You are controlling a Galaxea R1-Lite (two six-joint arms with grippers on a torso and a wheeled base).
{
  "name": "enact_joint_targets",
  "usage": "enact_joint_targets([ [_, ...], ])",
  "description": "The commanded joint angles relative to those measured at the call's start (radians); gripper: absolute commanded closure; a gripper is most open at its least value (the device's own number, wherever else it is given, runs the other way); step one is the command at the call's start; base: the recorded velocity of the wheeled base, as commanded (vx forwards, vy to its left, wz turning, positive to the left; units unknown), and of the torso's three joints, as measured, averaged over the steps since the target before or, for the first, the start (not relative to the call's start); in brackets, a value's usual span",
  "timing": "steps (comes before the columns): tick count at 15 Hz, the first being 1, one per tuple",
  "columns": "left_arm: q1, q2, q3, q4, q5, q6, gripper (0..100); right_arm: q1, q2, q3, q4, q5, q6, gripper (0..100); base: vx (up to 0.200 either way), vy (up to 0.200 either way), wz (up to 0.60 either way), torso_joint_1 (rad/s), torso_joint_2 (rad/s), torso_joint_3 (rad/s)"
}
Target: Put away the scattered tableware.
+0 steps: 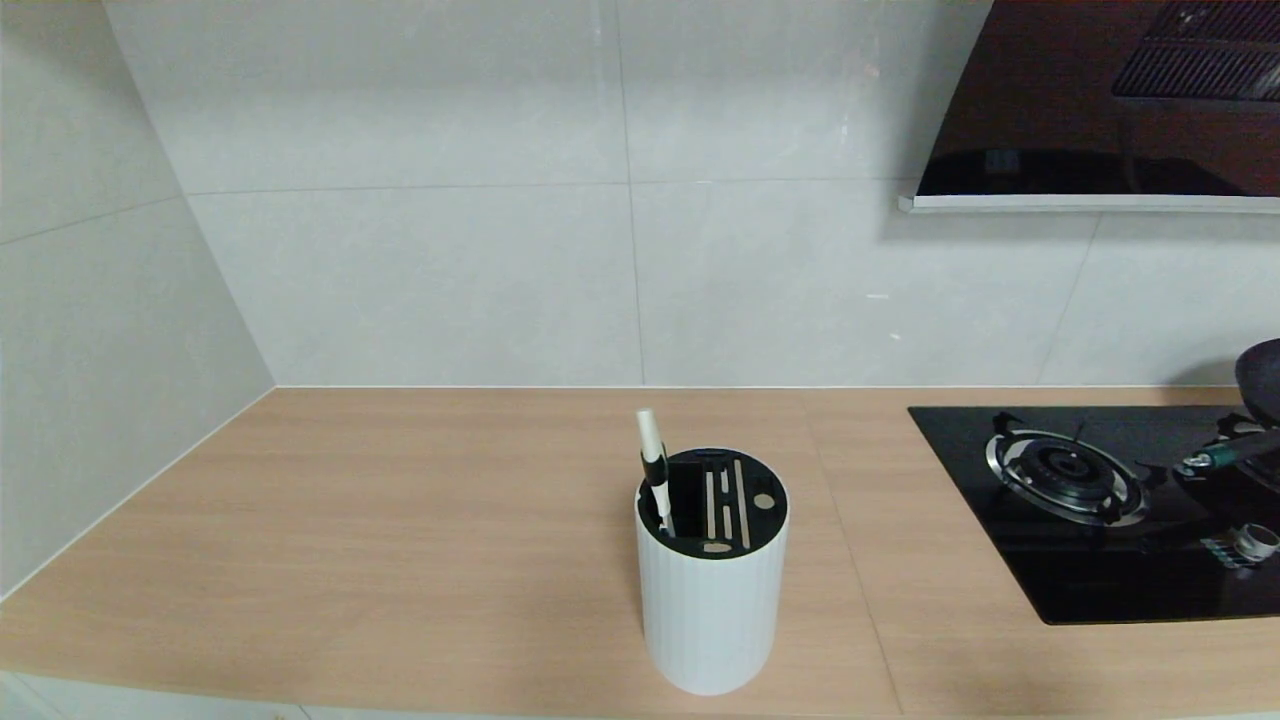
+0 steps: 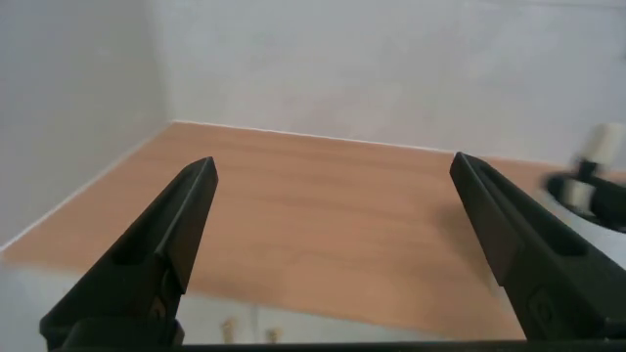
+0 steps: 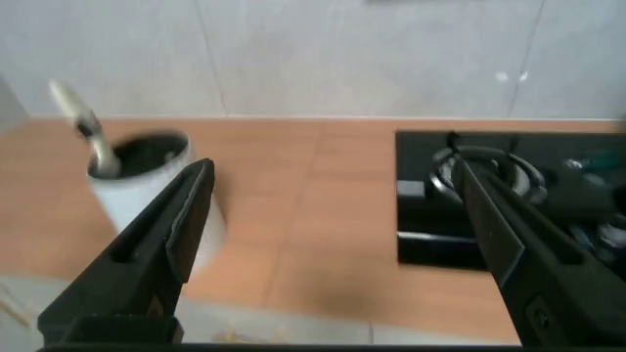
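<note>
Left gripper [image 2: 333,164]: jaws spread wide, empty, touching nothing, facing the bare countertop [image 1: 400,520]. The utensil [image 1: 652,460] stands tilted in the white holder [image 1: 710,600] mid-counter, on the holder's left side. My read is light, stiff and slim, with a smooth handle that is likely slippery. Best pinched across the white upper handle. The holder could tip if knocked. Right gripper [image 3: 335,168]: jaws equally wide, nothing held, facing the counter between the holder and the hob [image 1: 1000,560].

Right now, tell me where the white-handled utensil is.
The white-handled utensil stands in the white holder, front centre on the counter in the head view, left of the stove.
</note>
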Motion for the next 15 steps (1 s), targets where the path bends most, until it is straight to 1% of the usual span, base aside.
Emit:
enact_joint_targets([
  [1, 0.074, -0.092, 0.018, 0.012, 0.015, -0.003, 0, -0.069, -0.210, 0.056, 0.037, 0.020, -0.052, 0, 0.000, 0.000, 0.00, 0.000, 0.00, 0.000],
  [2, 0.116, -0.092, 0.023, 0.010, 0.015, -0.003, 0, -0.069, -0.207, 0.093, 0.023, 0.005, -0.099, 0, 0.000, 0.000, 0.00, 0.000, 0.00, 0.000],
  [3, 0.170, -0.113, 0.023, 0.013, 0.006, -0.003, 0, -0.069, -0.207, 0.103, 0.014, -0.015, -0.112, 0, 0.000, 0.000, 0.00, 0.000, 0.00, 0.000],
  [4, 0.214, -0.187, 0.057, 0.021, -0.039, 0.014, 0, -0.069, -0.209, 0.131, 0.001, -0.055, -0.116, 0, 0.000, 0.000, 0.00, 0.000, 0.00, 0.000],
  [5, 0.214, -0.187, 0.078, 0.016, -0.042, 0.020, 0, -0.069, -0.207, 0.151, 0.000, -0.066, -0.118, 0, 0.000, 0.000, 0.00, 0.000, 0.00, 0.000],
  [6, 0.214, -0.187, 0.107, 0.009, -0.037, 0.014, 0, -0.069, -0.207, 0.183, -0.014, -0.069, -0.122, 0, 0.000, 0.000, 0.00, 0.000, 0.00, 0.000],
  [7, 0.214, -0.187, 0.149, 0.009, -0.063, 0.011, 0, -0.069, -0.207, 0.249, -0.046, -0.072, -0.124, 0, 0.000, 0.000, 0.00, 0.000, 0.00, 0.000],
  [8, 0.214, -0.187, 0.201, 0.001, -0.111, 0.011, 0, -0.069, -0.207, 0.323, -0.101, -0.086, -0.124, 0, 0.000, 0.000, 0.00, 0.000, 0.00, 0.000],
  [9, 0.214, -0.187, 0.244, -0.017, -0.147, 0.011, 0, -0.069, -0.207, 0.337, -0.131, -0.104, -0.133, 0, 0.000, 0.000, 0.00, 0.000, 0.00, 0.000],
  [10, 0.214, -0.187, 0.270, -0.031, -0.169, 0.012, 0, -0.069, -0.209, 0.337, -0.108, -0.112, -0.129, 0, 0.000, 0.000, 0.00, 0.000, 0.00, 0.000],
  [11, 0.214, -0.187, 0.313, -0.062, -0.212, 0.017, 0, -0.069, -0.207, 0.337, -0.094, -0.119, -0.125, 0, 0.000, 0.000, 0.00, 0.000, 0.00, 0.000],
  [12, 0.214, -0.187, 0.396, -0.119, -0.253, 0.038, 0, -0.069, -0.207, 0.337, -0.094, -0.112, -0.132, 0, 0.000, 0.000, 0.00, 0.000, 0.00, 0.000],
  [13, 0.214, -0.187, 0.397, -0.108, -0.267, 0.048, 0, -0.069, -0.207, 0.337, -0.074, -0.106, -0.132, 0, 0.000, 0.000, 0.00, 0.000, 0.00, 0.000],
  [14, 0.214, -0.187, 0.397, -0.086, -0.292, 0.031, 0, -0.069, -0.207, 0.337, -0.057, -0.099, -0.130, 0, 0.000, 0.000, 0.00, 0.000, 0.00, 0.000],
  [15, 0.214, -0.187, 0.397, -0.080, -0.298, 0.031, 0, -0.069, -0.207, 0.337, -0.057, -0.099, -0.130, 0, 0.000, 0.000, 0.00, 0.000, 0.00, 0.000],
])
